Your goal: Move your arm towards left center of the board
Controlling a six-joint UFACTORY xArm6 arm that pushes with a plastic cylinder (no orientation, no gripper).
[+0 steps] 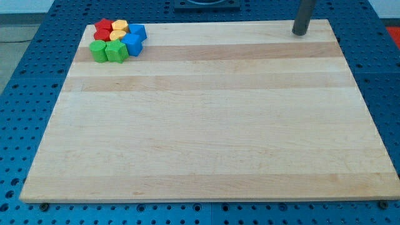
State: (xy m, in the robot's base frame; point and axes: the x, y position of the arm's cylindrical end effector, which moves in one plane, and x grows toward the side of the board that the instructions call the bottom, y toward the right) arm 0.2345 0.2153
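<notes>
A pale wooden board (206, 119) lies on a blue perforated table (25, 94), filling most of the view. Your arm ends in a straight dark rod, and my tip (300, 33) rests near the board's top right corner, just inside the top edge. There is no claw here: the rod has nothing to open or close, and it holds nothing and touches no block.

All the blocks sit in 1 tight cluster at the board's top left corner, well apart from the tip. You can make out 2 red blocks (103, 29), 2 yellow blocks (119, 26), 2 blue blocks (133, 42) and 2 green blocks (116, 52); their exact shapes are too small to tell. They appear to touch one another.

Your target, the middle of the board's left edge (56, 109), is bare wood. It lies far across the board from the tip, toward the view's left and lower down, and below the cluster.

To do this well, steer the tip diagonally from the top right corner toward the middle of the left edge. A straight line probably passes below the green blocks, but keep clear of them, since any brush would scatter the cluster. Slow as you near the left edge so the tip stops on the board.
</notes>
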